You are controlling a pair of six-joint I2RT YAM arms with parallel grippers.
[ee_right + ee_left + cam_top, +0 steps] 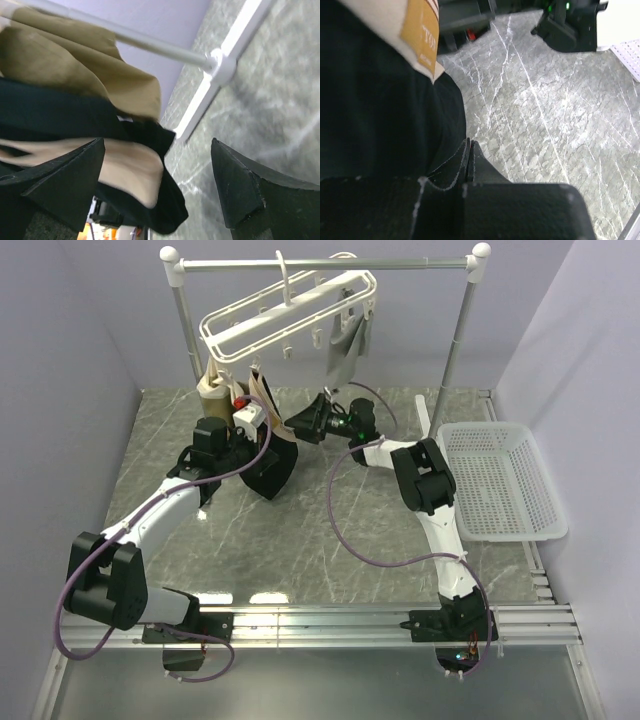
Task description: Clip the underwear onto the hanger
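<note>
Black underwear (270, 468) hangs pinched in the left claw (469, 152); the right claw (157, 145) gapes wide just beside it.

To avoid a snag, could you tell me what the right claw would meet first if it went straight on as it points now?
Most likely the underwear: the open right claw points at its black fabric, with the stand's foot farther behind, though depth is unclear.

Letters "TO" on underwear (380, 130) label (420, 35)
</note>
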